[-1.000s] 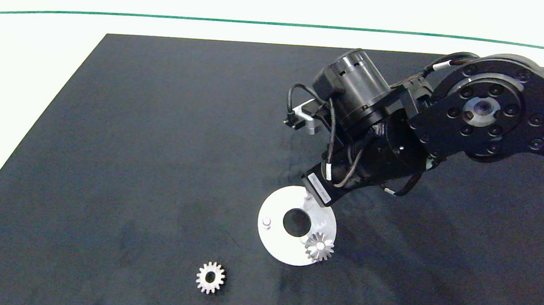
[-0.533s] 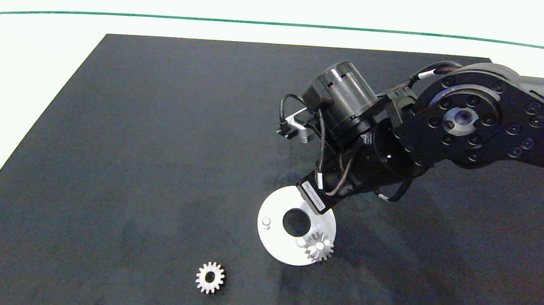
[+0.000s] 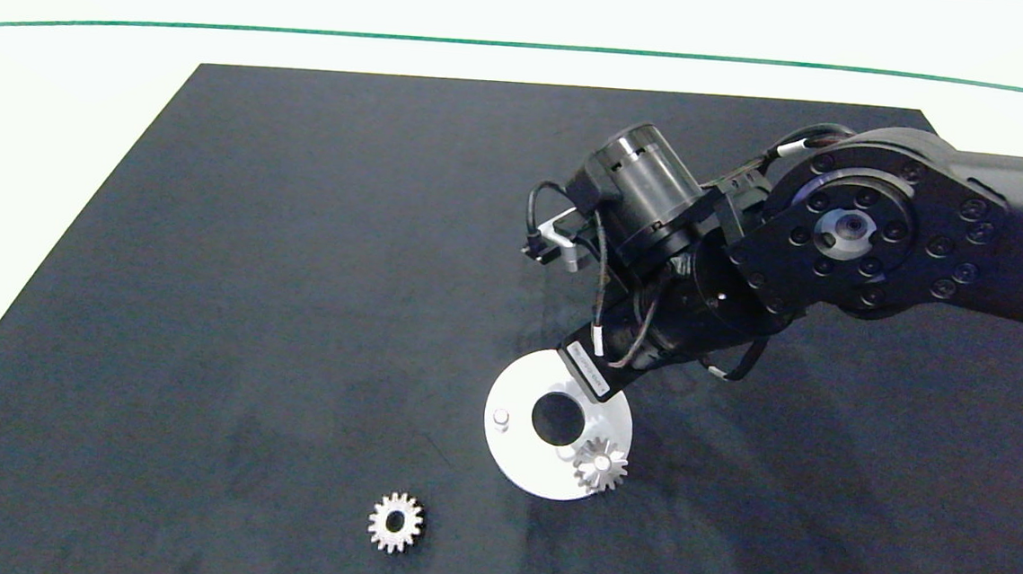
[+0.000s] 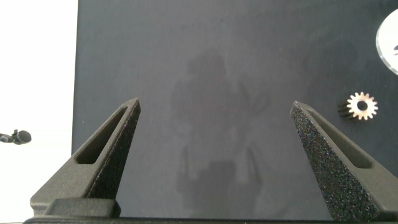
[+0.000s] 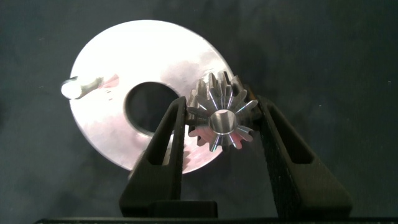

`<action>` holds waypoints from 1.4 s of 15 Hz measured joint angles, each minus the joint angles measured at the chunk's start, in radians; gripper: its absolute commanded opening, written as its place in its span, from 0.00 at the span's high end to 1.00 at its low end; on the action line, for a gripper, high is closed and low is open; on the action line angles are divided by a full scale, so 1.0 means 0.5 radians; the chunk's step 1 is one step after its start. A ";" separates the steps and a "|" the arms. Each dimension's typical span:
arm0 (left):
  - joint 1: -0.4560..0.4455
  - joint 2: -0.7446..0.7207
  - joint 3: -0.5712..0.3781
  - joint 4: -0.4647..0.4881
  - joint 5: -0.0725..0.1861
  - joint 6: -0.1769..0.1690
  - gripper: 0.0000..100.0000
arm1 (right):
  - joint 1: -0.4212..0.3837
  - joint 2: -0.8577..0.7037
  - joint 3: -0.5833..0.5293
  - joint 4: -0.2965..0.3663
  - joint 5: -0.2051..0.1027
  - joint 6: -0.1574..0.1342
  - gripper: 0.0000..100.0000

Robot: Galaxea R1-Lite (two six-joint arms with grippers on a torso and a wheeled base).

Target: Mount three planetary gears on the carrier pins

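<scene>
The small silver toothed metal gear (image 5: 221, 118) held by the right end effector (image 5: 219, 121) sits over the rim of the flat white disc with a large round centre hole (image 3: 522, 387); the two grey fingers are closed onto opposite teeth. The right wrist view shows a round face at the gear's centre, which may be a pin in the bore, though I cannot tell whether the gear is fully seated. A second identical gear (image 3: 600, 465) already sits on the disc's near edge, apparently on its own pin. One short white peg (image 3: 501, 420) on the disc's left side stands bare. The third gear (image 3: 396, 522) lies flat on the dark table mat (image 3: 252, 260), well apart from the disc, towards the near left.

These gears look stiff, dense for their size and smooth, so a grip across the tooth tips could slip or tilt the part; taking hold squarely across two opposite sides, with the bore kept vertical, seems safest. Any tilt would probably make the bore bind on the pin.

The left end effector (image 4: 214, 158) hangs over bare mat with its fingers spread wide, holding nothing, the loose gear lying off to one side
</scene>
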 measured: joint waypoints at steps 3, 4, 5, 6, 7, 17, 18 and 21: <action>-0.005 -0.001 0.000 -0.004 0.001 -0.001 0.00 | -0.011 0.003 -0.006 0.000 0.001 0.004 0.81; -0.006 -0.001 0.001 -0.005 0.000 0.000 0.00 | -0.014 0.006 -0.006 0.000 0.003 0.005 0.81; -0.006 -0.001 0.002 -0.005 -0.001 0.000 0.00 | -0.014 0.008 -0.006 0.000 0.004 0.006 0.81; -0.006 -0.001 0.003 -0.004 -0.002 0.000 0.00 | -0.015 0.010 -0.006 0.000 0.006 0.006 0.81; -0.013 0.000 0.003 -0.005 -0.002 0.000 0.00 | -0.016 0.011 -0.006 -0.001 0.006 0.006 0.81; -0.033 -0.003 0.003 -0.008 -0.003 0.000 0.00 | -0.004 0.052 -0.066 0.004 0.007 0.004 0.81; -0.033 -0.003 0.003 -0.008 -0.003 -0.001 0.00 | -0.002 0.053 -0.065 0.006 0.008 0.003 0.81; -0.033 -0.002 0.002 -0.008 -0.003 -0.001 0.00 | 0.001 0.054 -0.060 0.011 0.008 0.000 0.81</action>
